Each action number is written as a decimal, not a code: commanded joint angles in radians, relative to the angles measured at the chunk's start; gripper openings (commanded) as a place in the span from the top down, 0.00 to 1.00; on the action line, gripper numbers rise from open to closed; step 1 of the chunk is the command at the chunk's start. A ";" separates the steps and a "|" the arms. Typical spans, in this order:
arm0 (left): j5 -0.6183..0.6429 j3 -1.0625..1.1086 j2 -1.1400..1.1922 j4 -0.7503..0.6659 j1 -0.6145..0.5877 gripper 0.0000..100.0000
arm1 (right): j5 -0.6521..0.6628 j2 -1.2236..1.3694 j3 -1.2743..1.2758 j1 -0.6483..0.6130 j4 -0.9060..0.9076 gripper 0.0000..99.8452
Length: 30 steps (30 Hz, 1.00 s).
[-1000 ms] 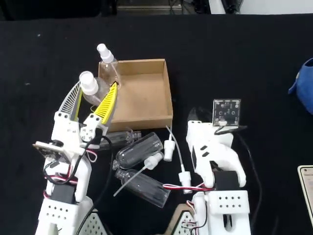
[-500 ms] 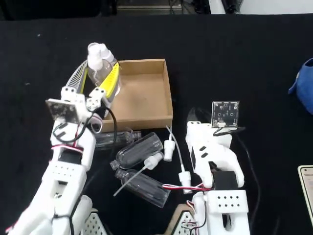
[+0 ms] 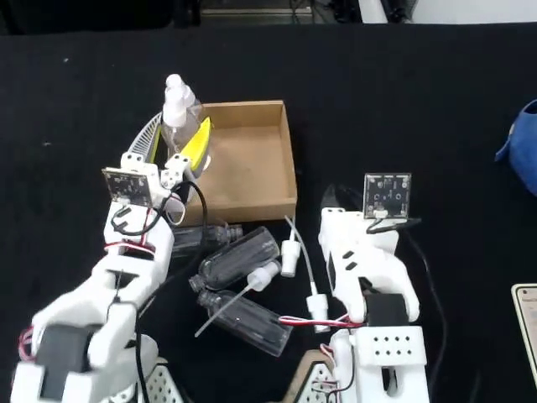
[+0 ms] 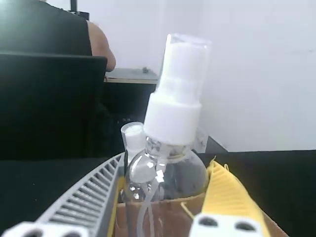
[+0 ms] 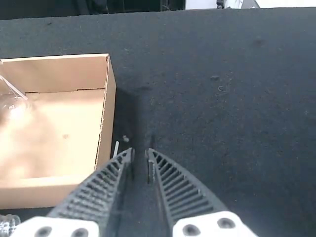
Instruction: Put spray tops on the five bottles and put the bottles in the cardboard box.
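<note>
three uncapped bottles and loose spray tops lie on the worktop along the near wall of the cardboard box. left tool grips a capped bottle at the box's far left corner. right tool, pinched narrow and empty, sits just off the box's near right corner.

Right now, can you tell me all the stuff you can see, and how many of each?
Cardboard box: one, brown, middle of the table.
Bottles with spray tops: two, clear with white tops, at the box's far left corner; one in the left end effector, the other right next to it.
Open bottles: three, clear, lying in front of the box.
Loose spray tops: three, white, beside the lying bottles.
Blue thing: one, at the table's right edge.
Pale card: one, near right corner.
Table: one, black.
Left end effector: yellow and grey, shut on a bottle.
Right end effector: dark, shut, right of the box.
</note>
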 commanded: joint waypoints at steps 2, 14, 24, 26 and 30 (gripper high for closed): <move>-0.008 -0.094 0.169 -0.178 -0.010 0.97 | 0.000 -0.019 -0.008 0.017 -0.028 0.99; -0.006 -0.232 0.577 -0.442 -0.012 0.97 | 0.000 -0.019 -0.010 0.018 -0.028 0.99; -0.008 -0.262 0.618 -0.433 -0.022 0.97 | 0.000 -0.019 -0.012 0.018 -0.028 0.99; -0.008 -0.255 0.620 -0.433 -0.028 0.97 | 0.000 -0.019 -0.012 0.018 -0.028 0.99; -0.008 -0.254 0.618 -0.433 -0.031 0.97 | 0.000 -0.019 -0.012 0.018 -0.028 0.99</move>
